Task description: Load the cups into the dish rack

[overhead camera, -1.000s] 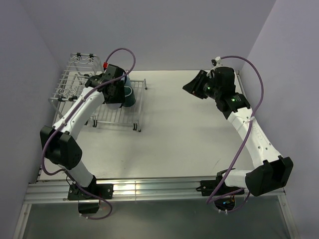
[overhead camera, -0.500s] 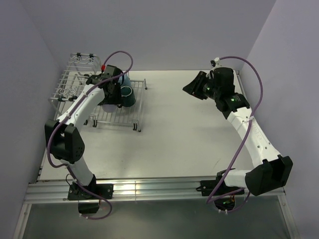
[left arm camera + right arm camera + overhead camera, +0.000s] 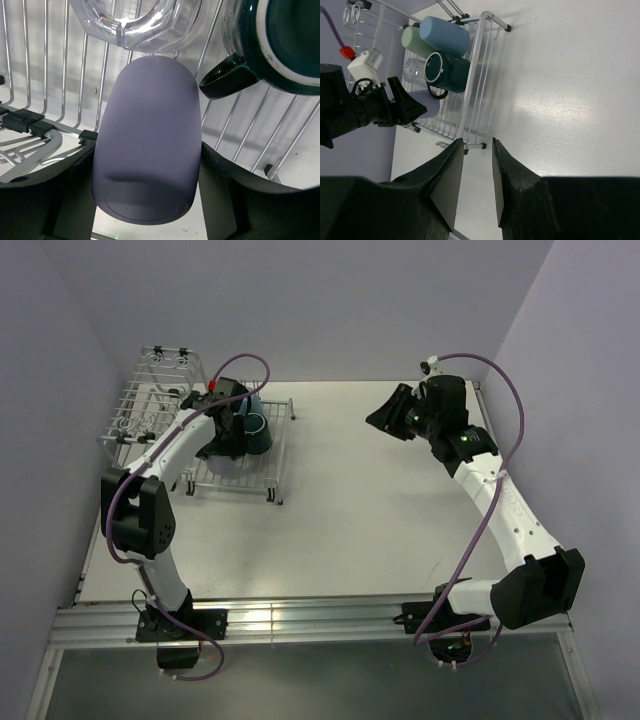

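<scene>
My left gripper (image 3: 228,435) is shut on the lavender tumbler (image 3: 147,135), holding it on its side low over the flat grid tray of the white wire dish rack (image 3: 150,400). Its fingers (image 3: 70,195) press both sides of the tumbler. The clear glass (image 3: 135,20) and the dark green handled mug (image 3: 280,45) lie on the grid just beyond it. The right wrist view shows the pale green cup (image 3: 415,41), the light blue cup (image 3: 445,35), the mug (image 3: 447,72) and the glass (image 3: 414,70) side by side in the rack. My right gripper (image 3: 479,150) hangs empty, jaws a narrow gap apart, over the table's right half (image 3: 385,415).
The rack's raised basket section (image 3: 165,365) stands at the far left, by the wall. The rack's right rim (image 3: 475,75) and its feet rest on the white table (image 3: 380,510). Walls close in on the left, back and right.
My left arm has swung its elbow in towards the rack, and the gripper with the lavender tumbler has shifted slightly nearer over the grid. The right arm has not moved.
</scene>
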